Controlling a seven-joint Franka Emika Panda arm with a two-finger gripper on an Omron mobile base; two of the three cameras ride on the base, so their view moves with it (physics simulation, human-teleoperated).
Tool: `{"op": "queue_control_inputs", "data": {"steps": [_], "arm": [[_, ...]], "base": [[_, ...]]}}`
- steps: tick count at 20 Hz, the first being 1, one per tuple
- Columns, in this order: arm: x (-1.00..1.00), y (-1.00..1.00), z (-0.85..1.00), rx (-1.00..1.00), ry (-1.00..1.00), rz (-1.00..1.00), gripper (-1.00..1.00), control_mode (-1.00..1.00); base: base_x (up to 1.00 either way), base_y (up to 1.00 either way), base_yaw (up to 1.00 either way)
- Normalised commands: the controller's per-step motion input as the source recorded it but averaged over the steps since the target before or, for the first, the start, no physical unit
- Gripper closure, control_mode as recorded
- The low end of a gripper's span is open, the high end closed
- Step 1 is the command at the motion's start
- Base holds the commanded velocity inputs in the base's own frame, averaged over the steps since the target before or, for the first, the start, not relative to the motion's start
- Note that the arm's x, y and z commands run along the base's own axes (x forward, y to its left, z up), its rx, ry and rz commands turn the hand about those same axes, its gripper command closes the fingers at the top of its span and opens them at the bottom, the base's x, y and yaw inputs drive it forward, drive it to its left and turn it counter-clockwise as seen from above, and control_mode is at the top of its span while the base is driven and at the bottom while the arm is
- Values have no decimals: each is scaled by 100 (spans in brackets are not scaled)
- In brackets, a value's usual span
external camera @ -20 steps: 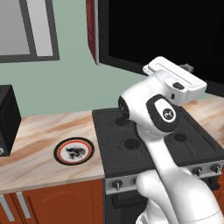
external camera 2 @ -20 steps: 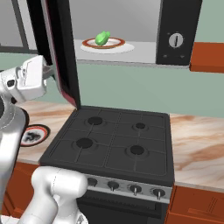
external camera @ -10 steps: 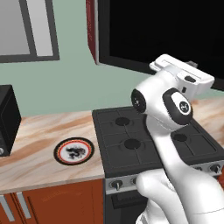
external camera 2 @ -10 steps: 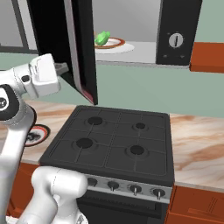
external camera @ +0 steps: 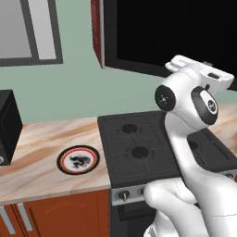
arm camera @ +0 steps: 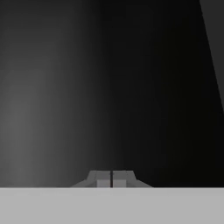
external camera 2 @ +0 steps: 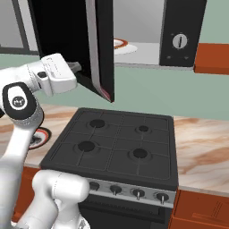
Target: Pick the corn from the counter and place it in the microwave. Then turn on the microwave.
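The microwave (external camera 2: 179, 42) hangs above the stove, its glossy black door (external camera 2: 62, 31) swung partway across the opening. My gripper (external camera 2: 77, 67) is shut, holds nothing, and has its tips against the door's dark front. In the hand view the closed gripper (arm camera: 111, 178) sits right before that dark surface. The left base view shows my hand (external camera: 215, 78) at the door's (external camera: 176, 32) lower right. The corn is hidden behind the door; a sliver of the plate (external camera 2: 120, 44) inside the microwave shows past its edge. The marble counter (external camera: 41, 152) runs on both sides of the stove.
A black gas stovetop (external camera 2: 116, 143) lies directly below the microwave. A round black-and-red-rimmed plate (external camera: 77, 160) rests on the counter left of it, and a small black box (external camera: 7, 125) stands at the far left. The microwave's knob (external camera 2: 179, 41) is on its right panel.
The microwave door has swung further toward shut, with my gripper moving right along with it. The corn and most of its plate, visible earlier, are now covered by the door.
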Motion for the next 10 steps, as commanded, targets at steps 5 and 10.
{"op": "queue_control_inputs", "data": {"steps": [5, 10], "arm": [[19, -27, 0, 4, 6, 11, 100, -100], [21, -27, 0, 4, 5, 12, 100, -100]], "base": [[0, 0, 0], [0, 0, 0]]}}
